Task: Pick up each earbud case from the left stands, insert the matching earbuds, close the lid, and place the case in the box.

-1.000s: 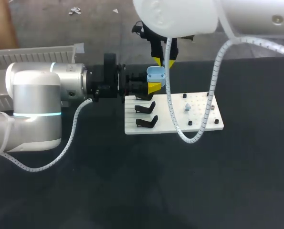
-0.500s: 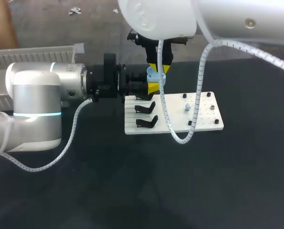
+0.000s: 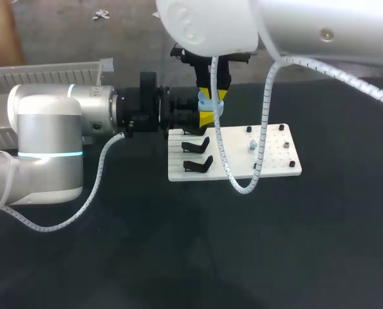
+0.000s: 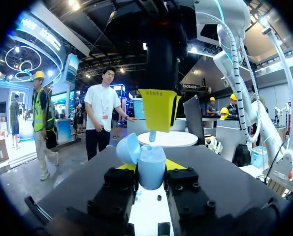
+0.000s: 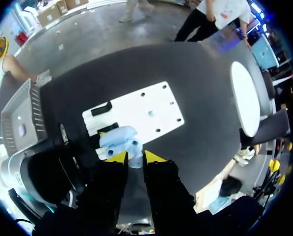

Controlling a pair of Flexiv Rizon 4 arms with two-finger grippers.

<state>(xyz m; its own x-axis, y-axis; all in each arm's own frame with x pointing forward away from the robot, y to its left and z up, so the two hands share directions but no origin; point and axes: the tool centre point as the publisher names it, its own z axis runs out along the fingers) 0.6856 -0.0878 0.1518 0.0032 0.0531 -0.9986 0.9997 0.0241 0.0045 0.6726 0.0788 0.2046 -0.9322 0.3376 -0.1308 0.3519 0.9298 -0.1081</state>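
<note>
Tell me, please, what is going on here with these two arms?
The left gripper holds a light blue earbud case, lid open, by the white board. The right gripper hangs directly over it, pinching a matching earbud just above the open case. The earbud is not yet seated, and two black stands on the board are bare.

A black table [image 3: 307, 244] is observed, matt and uniform in surface. A white rectangular board [image 3: 239, 151] is laid flat on it, set toward the far edge and roughly midway between the left and right edges, with its long sides parallel to that far edge. Small round holes [image 3: 273, 138] are noted in the board's right half. Small black studs [image 3: 256, 166] are seated there, well apart from one another. Parallel grooves [image 3: 175, 154] are recorded across its left end.
</note>
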